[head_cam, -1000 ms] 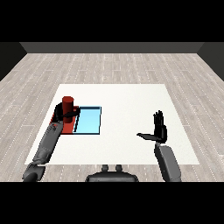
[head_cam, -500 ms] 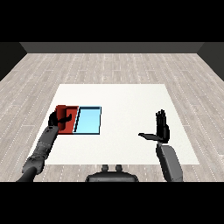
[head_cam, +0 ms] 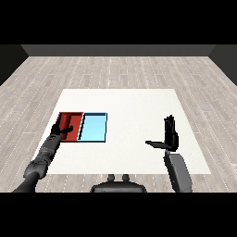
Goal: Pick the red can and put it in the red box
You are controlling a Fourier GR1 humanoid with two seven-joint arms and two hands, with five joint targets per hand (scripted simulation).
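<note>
I am looking down across a white tabletop (head_cam: 134, 104) where a red tray (head_cam: 77, 115) and a light blue tray (head_cam: 94, 127) lie touching side by side, the red one to the left. A second ago the left hand (head_cam: 60, 131) held the red can upright, standing tall above the red tray and easy to see. Now the left forearm has dropped low and the hand sits right at the left edge of the red tray, reaching into it. No can stands up above the tray any more. I see only a darker red patch inside the tray, just beyond the hand, which I take to be the red can (head_cam: 65, 122) brought down to the tray floor; red on red makes its outline hard to pick out, and I cannot say whether it is upright or on its side. I also cannot tell whether the left hand has let go or is closed round the can. The right hand (head_cam: 170, 137) has not moved in that time: it hovers over the right part of the tabletop, well apart from both trays, spread wide and holding nothing. As I judge it, the can is in the correct tray and the task is nearly finished; what remains is to confirm the release and draw the left hand back without knocking the can.
</note>
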